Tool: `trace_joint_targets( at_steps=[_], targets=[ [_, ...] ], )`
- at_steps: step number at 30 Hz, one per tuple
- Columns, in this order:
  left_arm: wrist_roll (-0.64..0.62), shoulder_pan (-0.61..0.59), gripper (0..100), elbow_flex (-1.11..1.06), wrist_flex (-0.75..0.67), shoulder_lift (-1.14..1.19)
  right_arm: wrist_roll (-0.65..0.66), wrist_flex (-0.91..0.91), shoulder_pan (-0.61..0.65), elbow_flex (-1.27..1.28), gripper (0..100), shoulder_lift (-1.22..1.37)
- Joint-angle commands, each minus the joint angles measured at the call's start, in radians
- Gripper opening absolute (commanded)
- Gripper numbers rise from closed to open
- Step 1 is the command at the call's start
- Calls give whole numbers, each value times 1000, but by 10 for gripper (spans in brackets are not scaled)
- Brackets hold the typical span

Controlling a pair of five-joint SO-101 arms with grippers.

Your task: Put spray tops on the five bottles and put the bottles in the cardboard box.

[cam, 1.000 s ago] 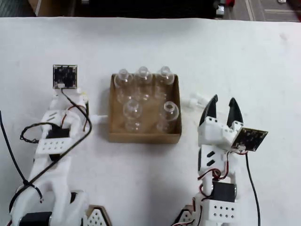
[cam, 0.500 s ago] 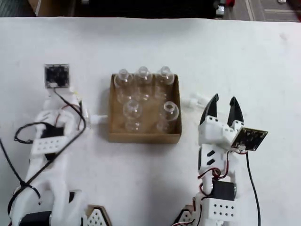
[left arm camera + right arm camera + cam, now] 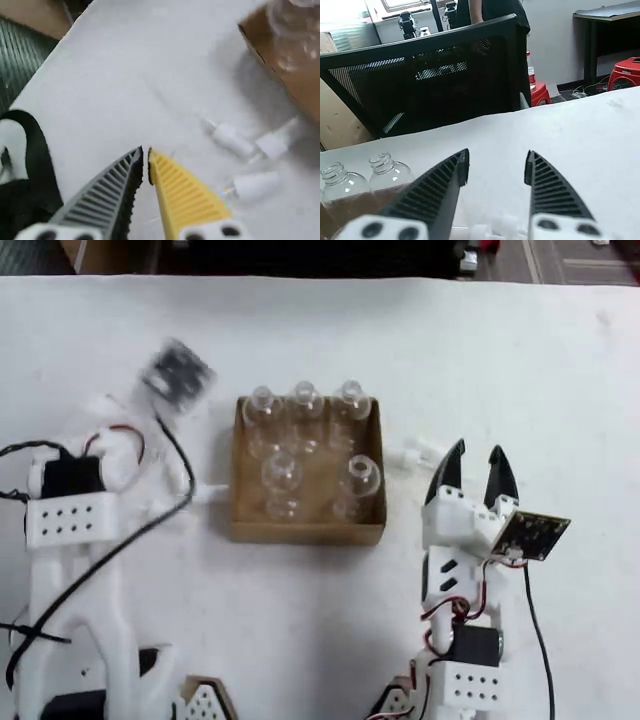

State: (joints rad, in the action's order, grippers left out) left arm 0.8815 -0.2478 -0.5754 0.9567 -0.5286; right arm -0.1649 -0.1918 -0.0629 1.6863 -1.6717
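High view looks down on five clear, round-shouldered bottles [image 3: 281,475] standing upright in the brown cardboard box [image 3: 308,531], three along the far wall and two nearer, their open necks pointing up. On the white surface [image 3: 320,330] a white plastic spray top [image 3: 208,490] lies on its side just left of the box, its long axis running toward the box wall. Another white spray piece [image 3: 418,452] lies just right of the box, near the right pincer [image 3: 476,452], whose black ribbed fingers are spread apart. Left wrist view has the left pincer [image 3: 145,167], one grey toothed finger and one yellow, pressed together at the tips above the surface, with white spray tops [image 3: 232,141] lying flat near the box's corner.
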Motion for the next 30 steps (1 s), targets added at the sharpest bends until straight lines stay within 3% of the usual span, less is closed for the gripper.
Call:
trace_joint_targets(
  at_steps=[1, 8, 14, 19, 27, 30],
  targets=[
    [333, 21, 20, 48, 52, 21, 21, 15, -7, 9, 159, 7],
    [222, 15, 20, 115, -195, 358, 137, -10, 44, 9, 156, 8],
    [15, 19, 20, 497, 15, 740, 143, -16, 47, 9, 156, 8],
    [-140, 13, 20, 756, 18, 1009, 143, -16, 47, 9, 157, 8],
    [-157, 13, 20, 1083, 17, 1363, 143, -16, 47, 9, 158, 8],
    [-150, -18, 20, 1178, 83, 1415, 143, -16, 47, 9, 159, 8]
  ],
)
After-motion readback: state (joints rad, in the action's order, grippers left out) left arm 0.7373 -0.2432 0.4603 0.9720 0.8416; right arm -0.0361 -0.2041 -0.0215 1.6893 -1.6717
